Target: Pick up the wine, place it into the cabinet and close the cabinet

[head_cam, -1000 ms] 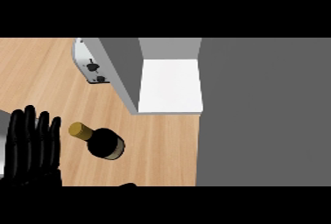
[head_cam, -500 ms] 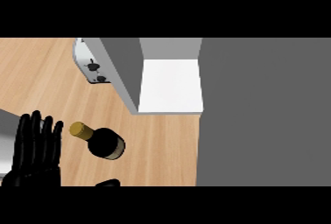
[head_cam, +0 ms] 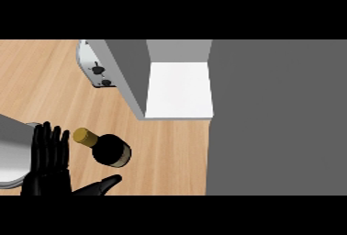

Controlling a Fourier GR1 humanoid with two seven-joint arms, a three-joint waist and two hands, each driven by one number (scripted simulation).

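Fingers straight and spread, thumb out, the left hand [head_cam: 49,158] stands just beside the wine [head_cam: 107,149], holding nothing.

Even, bright light falls flat across my bench [head_cam: 169,151], with no glare and barely any shadow. The white cabinet floor [head_cam: 180,89] looks brightest; my black hand [head_cam: 49,170] shows little detail.

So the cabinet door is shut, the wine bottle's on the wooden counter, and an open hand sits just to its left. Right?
Not quite. The cabinet door stands open in the head view, its white inside showing. The rest holds: the wine bottle is on the wooden counter, and the open hand sits just to its left, not holding it.
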